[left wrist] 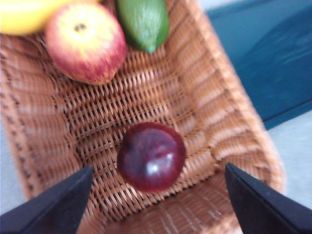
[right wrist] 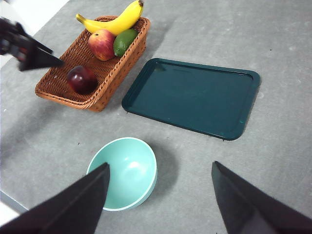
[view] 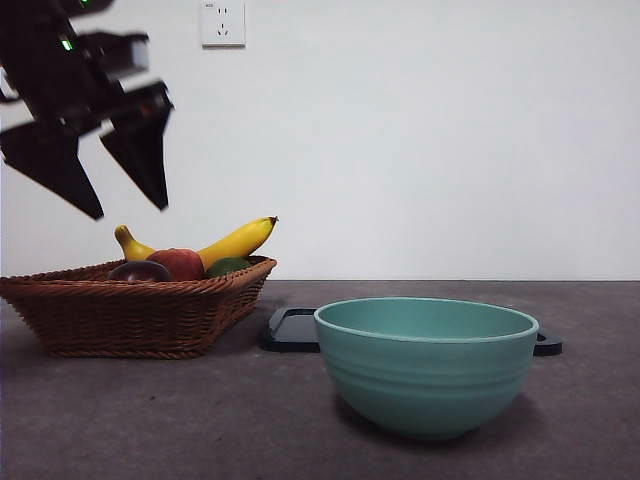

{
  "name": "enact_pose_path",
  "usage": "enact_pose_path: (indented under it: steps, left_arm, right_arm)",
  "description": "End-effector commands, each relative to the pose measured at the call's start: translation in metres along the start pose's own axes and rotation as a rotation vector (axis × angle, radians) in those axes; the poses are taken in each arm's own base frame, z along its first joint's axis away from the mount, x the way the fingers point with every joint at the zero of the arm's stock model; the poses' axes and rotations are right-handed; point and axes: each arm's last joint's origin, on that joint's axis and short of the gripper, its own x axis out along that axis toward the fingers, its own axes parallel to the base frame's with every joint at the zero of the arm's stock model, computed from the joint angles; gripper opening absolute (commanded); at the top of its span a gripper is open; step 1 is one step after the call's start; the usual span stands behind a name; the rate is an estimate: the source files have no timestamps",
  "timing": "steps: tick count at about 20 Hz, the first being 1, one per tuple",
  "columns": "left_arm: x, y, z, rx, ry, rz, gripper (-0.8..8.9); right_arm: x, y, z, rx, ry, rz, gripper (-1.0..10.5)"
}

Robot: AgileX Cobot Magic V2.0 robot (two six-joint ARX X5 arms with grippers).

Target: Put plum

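Note:
The plum is a glossy dark maroon fruit lying in the wicker basket, seen also in the front view as the plum and from the right wrist as the plum. My left gripper hangs open above the basket, its jaws spread to either side of the plum and clear of it. In the right wrist view the left gripper shows beside the basket. My right gripper is open, high above the table, holding nothing.
The basket also holds a banana, a red-yellow apple and a green fruit. A teal bowl stands in front. A dark green tray lies beside the basket.

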Motion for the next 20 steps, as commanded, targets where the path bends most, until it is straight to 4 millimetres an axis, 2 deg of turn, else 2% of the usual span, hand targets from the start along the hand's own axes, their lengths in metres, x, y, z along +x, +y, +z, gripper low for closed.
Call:
enact_pose_path:
  steps: [1,11,17,18,20]
  left_arm:
    - [0.016,0.0,0.007,0.045,0.007,0.005,4.32]
    - [0.063,0.003,0.002,0.075,0.087,0.008,4.32]
    - [0.077,0.004,-0.002,0.07,0.121,0.003,4.29]
    - [0.079,0.004,-0.003,0.069,0.129,0.002,4.18]
    - [0.081,0.005,-0.004,0.068,0.141,0.0,3.37]
  right_arm:
    - [-0.002,0.002,0.004,-0.011,-0.009,0.007,3.3]
    - [-0.002,0.002,0.002,-0.002,0.008,0.006,3.3]
    - [-0.002,0.002,0.002,-0.002,0.008,0.005,3.3]
    - [-0.002,0.002,0.002,-0.002,0.008,0.005,3.3]
    - [-0.002,0.002,0.002,-0.002,0.008,0.005,3.3]
